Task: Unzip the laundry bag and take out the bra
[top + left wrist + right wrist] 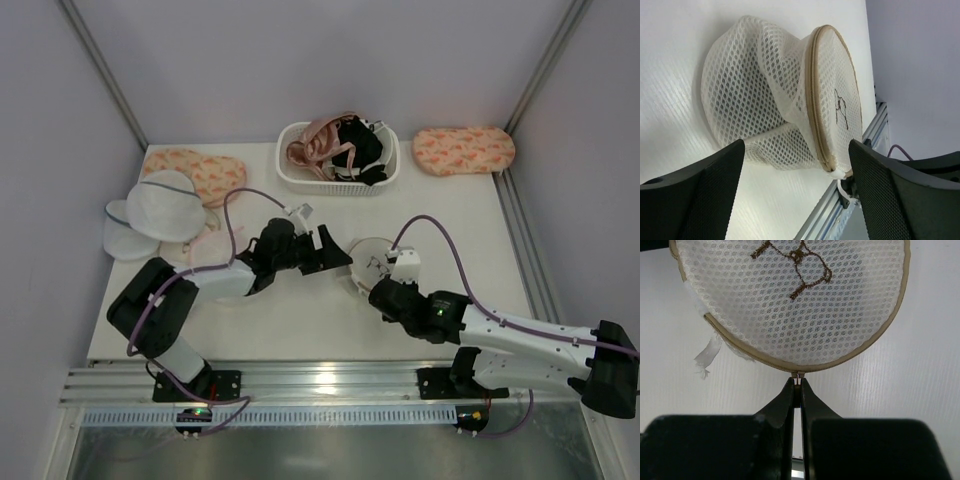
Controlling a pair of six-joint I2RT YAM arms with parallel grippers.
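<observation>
Right tool is clenched on the zipper pull, a tiny metal tab pinched at the very tips. Straight ahead of the tips is the laundry bag. Its tan zipper rim meets the pull, and the embroidered mark sits further out at the centre of the face. To the left of the pull the rim looks parted from the mesh, with a white tag hanging there. I can't tell how far the zip has run.

Left tool is released, jaws wide, nothing in them. The bag sits just ahead of them on the counter, not touching.

Handling, my read: light, soft mesh that will slump and slide if dragged. Only the rim is stiff enough to hold, so left should take the rim or bunch the mesh wall beside it. The pull is small and easy to slip off.

Orientation: it's round, so there's no real long axis. From the left tool, the flat marked face stands on edge, with the body bulging away behind it.

No dark fabric shows through the mesh. A black bra lies in the basket, well beyond both tools.
</observation>
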